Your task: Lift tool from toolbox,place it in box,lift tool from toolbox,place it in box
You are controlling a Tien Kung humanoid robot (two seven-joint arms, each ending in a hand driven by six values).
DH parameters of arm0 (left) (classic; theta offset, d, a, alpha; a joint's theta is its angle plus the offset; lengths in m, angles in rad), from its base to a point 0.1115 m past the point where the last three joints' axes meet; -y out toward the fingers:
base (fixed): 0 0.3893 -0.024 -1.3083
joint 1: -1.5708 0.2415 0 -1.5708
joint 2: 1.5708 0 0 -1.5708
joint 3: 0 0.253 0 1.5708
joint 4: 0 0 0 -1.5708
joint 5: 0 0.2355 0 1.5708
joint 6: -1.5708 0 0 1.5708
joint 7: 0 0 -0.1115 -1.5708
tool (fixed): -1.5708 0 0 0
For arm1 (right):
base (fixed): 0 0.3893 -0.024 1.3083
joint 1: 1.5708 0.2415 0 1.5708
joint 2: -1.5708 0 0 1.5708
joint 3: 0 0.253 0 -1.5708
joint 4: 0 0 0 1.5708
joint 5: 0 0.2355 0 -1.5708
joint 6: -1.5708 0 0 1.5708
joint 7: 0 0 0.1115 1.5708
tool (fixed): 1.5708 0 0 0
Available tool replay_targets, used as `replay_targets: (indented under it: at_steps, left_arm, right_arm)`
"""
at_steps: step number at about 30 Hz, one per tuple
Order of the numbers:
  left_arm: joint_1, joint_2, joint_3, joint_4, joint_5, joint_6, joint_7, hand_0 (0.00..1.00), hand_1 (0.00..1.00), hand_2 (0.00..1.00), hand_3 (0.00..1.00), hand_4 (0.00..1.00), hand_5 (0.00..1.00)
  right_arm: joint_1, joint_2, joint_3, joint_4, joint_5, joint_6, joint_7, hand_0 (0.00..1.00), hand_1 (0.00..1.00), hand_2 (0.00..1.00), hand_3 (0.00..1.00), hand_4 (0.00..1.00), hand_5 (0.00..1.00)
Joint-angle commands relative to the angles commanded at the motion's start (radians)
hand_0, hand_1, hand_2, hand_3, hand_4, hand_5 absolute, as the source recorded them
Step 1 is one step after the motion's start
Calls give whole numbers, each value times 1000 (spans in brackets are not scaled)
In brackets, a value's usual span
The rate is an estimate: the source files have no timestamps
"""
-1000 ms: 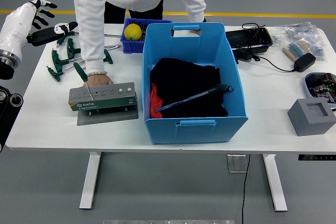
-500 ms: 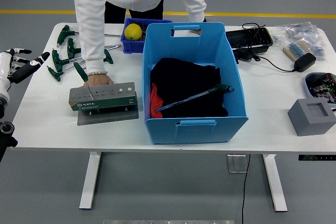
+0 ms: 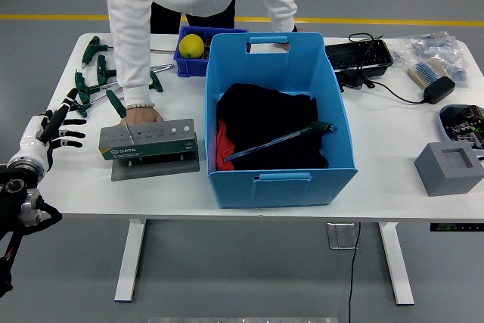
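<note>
Left hand (image 3: pixel 57 128) hovering fingers apart, empty, left of toolbox (image 3: pixel 149 144); should be approaching upright tool (image 3: pixel 119 110) squarely.

A green-handled tool (image 3: pixel 278 140) lies slanted on black cloth inside the blue box (image 3: pixel 280 181). The grey-green toolbox (image 3: pixel 147 142) sits just left of it, with one tool (image 3: pixel 119 110) standing in it.

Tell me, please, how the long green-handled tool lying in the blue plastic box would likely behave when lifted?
The long green-handled tool looks like a thin rigid rod, so probably stiff. Its weight probably sits toward the handle end, so it may tip. Lying on soft black cloth, it seems unlikely to roll.
</note>
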Motion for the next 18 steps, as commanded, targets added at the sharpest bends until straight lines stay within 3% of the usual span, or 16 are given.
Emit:
replay_targets:
  at_steps: [13,18]
  left_arm:
    - [-30,2,66,30,-552,-32,-9,230,323,523,739,918,911]
    - [-38,3,75,33,-638,-46,-10,228,323,525,743,917,921]
  right_arm:
    - [2,1,9,1,-14,1,-4,680,666,722,567,793,674]
    - [2,1,10,1,-14,2,-4,679,666,722,567,793,674]
